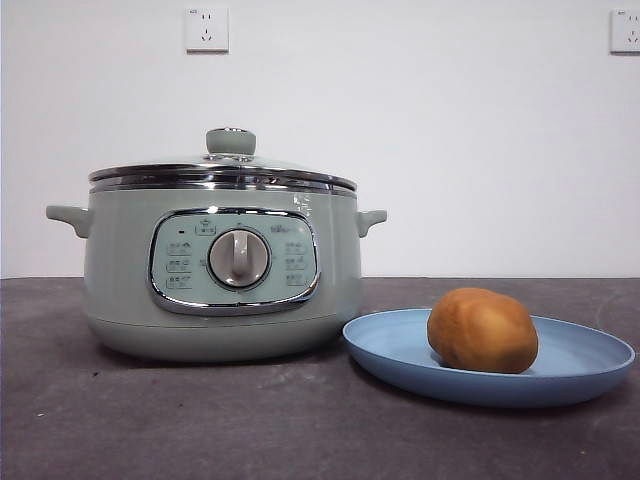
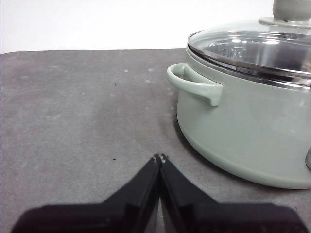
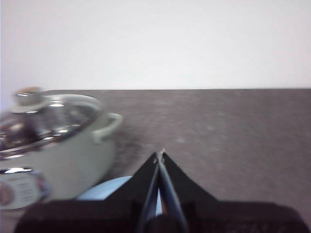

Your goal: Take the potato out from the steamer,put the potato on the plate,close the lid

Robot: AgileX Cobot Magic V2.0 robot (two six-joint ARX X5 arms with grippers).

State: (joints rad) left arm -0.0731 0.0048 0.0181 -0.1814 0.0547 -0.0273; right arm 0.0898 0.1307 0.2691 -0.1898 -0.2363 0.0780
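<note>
The pale green steamer (image 1: 220, 280) stands at the left of the table with the glass lid (image 1: 222, 172) resting on it, knob up. To its right lies the light-blue plate (image 1: 400, 345), and the golden-brown potato (image 1: 482, 330) sits on it. Neither arm shows in the front view. My left gripper (image 2: 160, 157) hangs shut and empty over bare table beside the steamer (image 2: 252, 126) and its handle. Over the near side of the plate (image 3: 104, 190), my right gripper (image 3: 160, 154) is shut and empty, with the steamer (image 3: 58, 145) off to one side.
The dark grey tabletop (image 1: 200, 420) runs in front of the pot and plate. A white wall with two sockets (image 1: 206, 29) stands behind.
</note>
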